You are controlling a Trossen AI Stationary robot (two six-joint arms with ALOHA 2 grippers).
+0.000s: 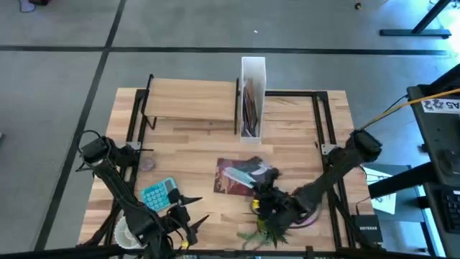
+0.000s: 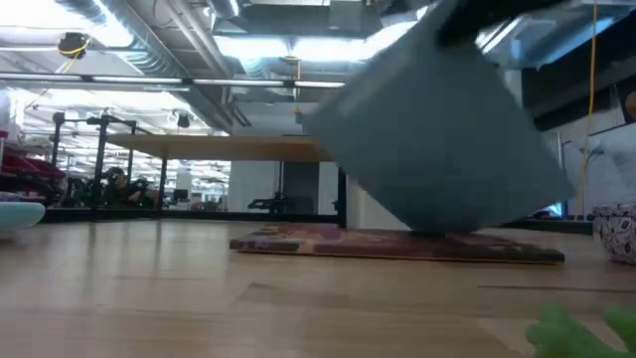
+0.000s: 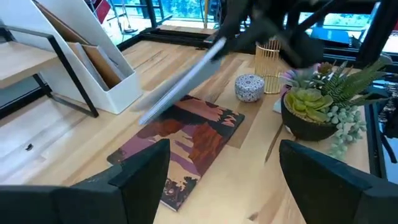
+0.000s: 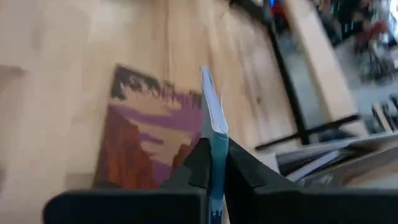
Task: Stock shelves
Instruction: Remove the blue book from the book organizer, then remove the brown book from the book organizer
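Observation:
A thin grey-blue book hangs tilted over a book with a desert-landscape cover that lies flat at the table's middle. My right gripper is shut on the grey-blue book. Near the front left, my left gripper stands open and holds nothing, its fingers pointing toward the two books. The light-wood shelves stand at the far left on black posts. Beside them stands a white file box. My right gripper pinches the grey-blue book's near edge between its two fingers, coming from the table's near right side. The book slants, its far end lower and close over the landscape book. Whether they touch, I cannot tell.
A teal calculator lies near my left arm. At the front right stand a succulent in a dark bowl, a small patterned tin and a gold wire cup. A black frame edges the table's right.

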